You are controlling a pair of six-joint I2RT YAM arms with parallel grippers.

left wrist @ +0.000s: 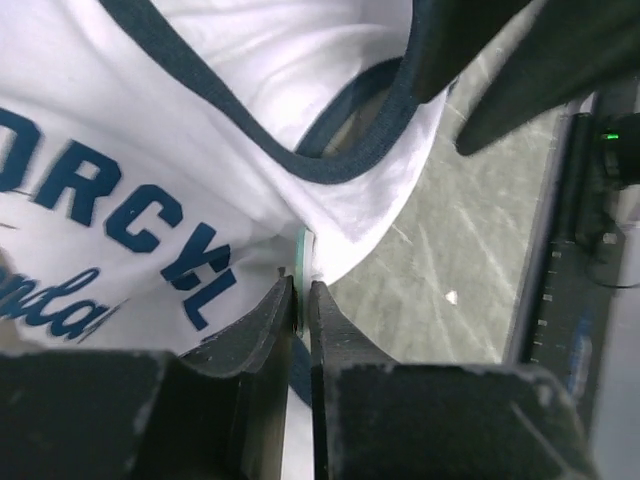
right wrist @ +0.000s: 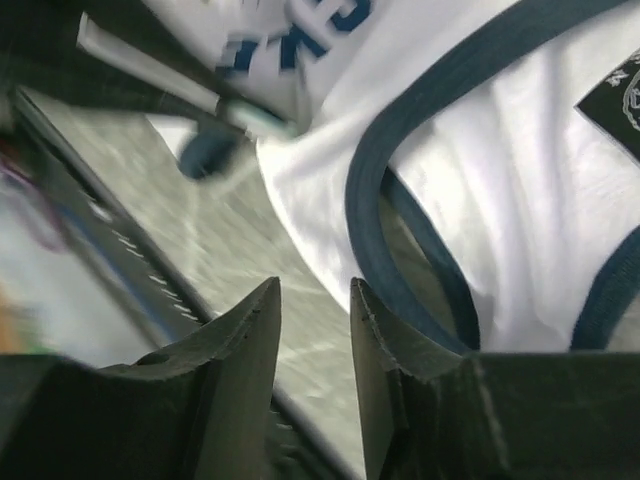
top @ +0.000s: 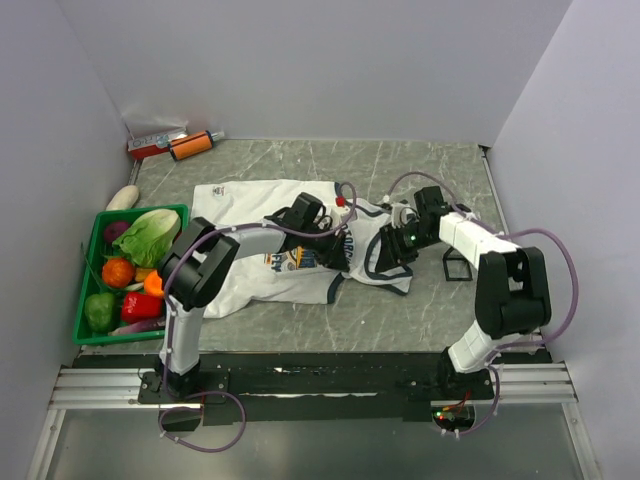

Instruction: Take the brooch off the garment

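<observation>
Clenching the thin greenish brooch [left wrist: 300, 262] by the dark trim of the garment [left wrist: 250, 60], the left tool [left wrist: 302, 290] is pinching it beside white cloth. The right tool [right wrist: 315, 290] is hovering released, holding nothing, over the garment's edge at the left tool's 3 o'clock.

One garment [top: 240, 200], one left arm [top: 200, 265], one right arm [top: 510, 285], one green basket [top: 120, 211].

Green crate [top: 130, 211]: left table edge, holding lettuce [top: 147, 232], red pepper [top: 140, 305].
Back-left corner: orange tube [top: 192, 146].
Table [top: 420, 170]: grey marble.
</observation>
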